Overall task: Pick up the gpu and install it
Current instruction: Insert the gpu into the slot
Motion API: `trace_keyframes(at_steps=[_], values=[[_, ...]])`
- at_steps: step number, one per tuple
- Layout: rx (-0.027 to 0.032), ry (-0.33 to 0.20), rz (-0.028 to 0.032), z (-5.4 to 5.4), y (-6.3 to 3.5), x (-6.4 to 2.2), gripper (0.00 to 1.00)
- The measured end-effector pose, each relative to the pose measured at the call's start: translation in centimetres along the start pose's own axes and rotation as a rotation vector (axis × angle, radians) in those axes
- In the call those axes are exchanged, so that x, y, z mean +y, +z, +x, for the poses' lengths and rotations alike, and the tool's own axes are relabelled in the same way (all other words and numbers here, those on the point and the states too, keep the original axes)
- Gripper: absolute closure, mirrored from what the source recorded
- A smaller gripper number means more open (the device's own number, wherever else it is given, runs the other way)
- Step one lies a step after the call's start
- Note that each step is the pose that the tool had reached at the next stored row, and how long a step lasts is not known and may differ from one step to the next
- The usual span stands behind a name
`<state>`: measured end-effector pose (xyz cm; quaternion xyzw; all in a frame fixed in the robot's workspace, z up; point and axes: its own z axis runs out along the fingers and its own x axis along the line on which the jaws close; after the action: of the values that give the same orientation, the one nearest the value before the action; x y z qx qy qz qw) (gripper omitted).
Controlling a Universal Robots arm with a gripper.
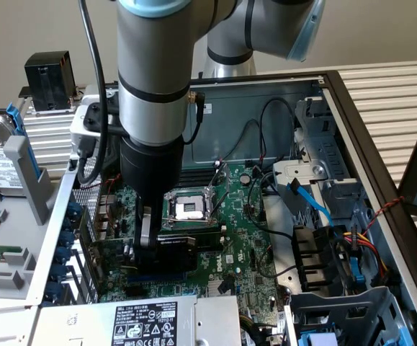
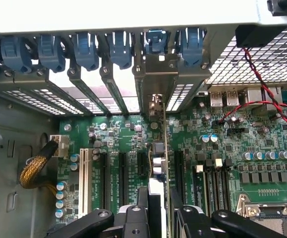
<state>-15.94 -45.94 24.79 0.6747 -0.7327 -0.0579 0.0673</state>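
Observation:
The gpu (image 1: 179, 251), a short card with a black shroud, stands on edge over the lower part of the green motherboard (image 1: 248, 231), inside the open computer case. My gripper (image 1: 148, 245) comes straight down onto the card's top edge and is shut on it. In the wrist view the gpu (image 2: 159, 153) appears edge-on. It runs from between my fingers (image 2: 142, 206) to its metal bracket (image 2: 159, 82) at the case's rear slot openings. The card's lower edge lies along an expansion slot; whether it is fully seated I cannot tell.
Beside the card lie several empty slots (image 2: 106, 173), with blue retention clips (image 2: 84, 47) along the rear wall. The open CPU socket (image 1: 189, 207) sits just behind my gripper. Cables (image 1: 312, 205) and drive bays fill the exterior view's right. A power supply (image 1: 150, 321) borders the near edge.

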Motion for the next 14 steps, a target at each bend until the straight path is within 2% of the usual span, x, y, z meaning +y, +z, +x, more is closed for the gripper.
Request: trace_keyframes(at_steps=[14], values=[[0.0, 0.0, -0.0002, 0.0, 0.09, -0.06, 0.73]])
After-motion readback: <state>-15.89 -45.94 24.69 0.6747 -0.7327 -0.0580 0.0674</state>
